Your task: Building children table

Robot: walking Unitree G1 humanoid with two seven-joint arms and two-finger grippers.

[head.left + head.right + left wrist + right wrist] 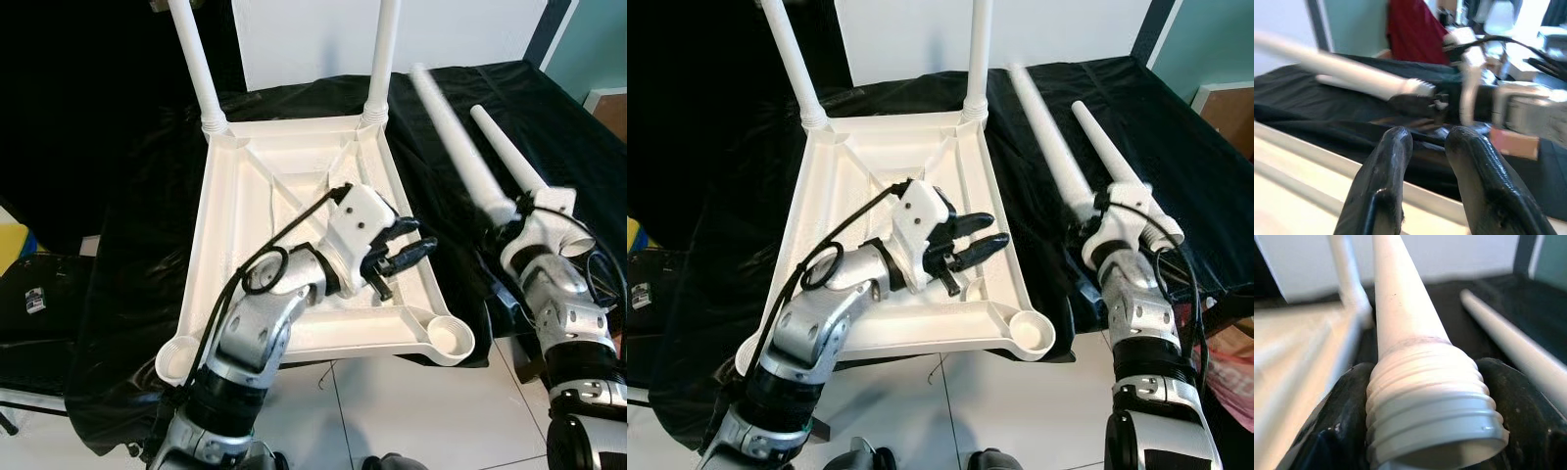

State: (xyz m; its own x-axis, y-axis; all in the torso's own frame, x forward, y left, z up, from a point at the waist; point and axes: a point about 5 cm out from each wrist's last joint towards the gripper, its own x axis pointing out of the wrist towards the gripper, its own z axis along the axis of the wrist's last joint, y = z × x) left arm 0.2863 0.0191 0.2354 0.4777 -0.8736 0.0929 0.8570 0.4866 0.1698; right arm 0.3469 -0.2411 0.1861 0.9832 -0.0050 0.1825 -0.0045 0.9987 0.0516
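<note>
The white tabletop (294, 245) lies upside down on the black-covered desk (127, 245). Two legs (196, 64) stand screwed into its far corners, their tops cut off by the frame. Its near right socket (453, 338) is empty. One loose leg lies beside it on the right; my right hand (1095, 217) holds up another leg (1107, 147) at its threaded end, and my right wrist view shows these threads (1430, 401) between the fingers. My left hand (409, 247) hovers over the tabletop's right part, fingers (1386, 171) slightly spread and holding nothing.
</note>
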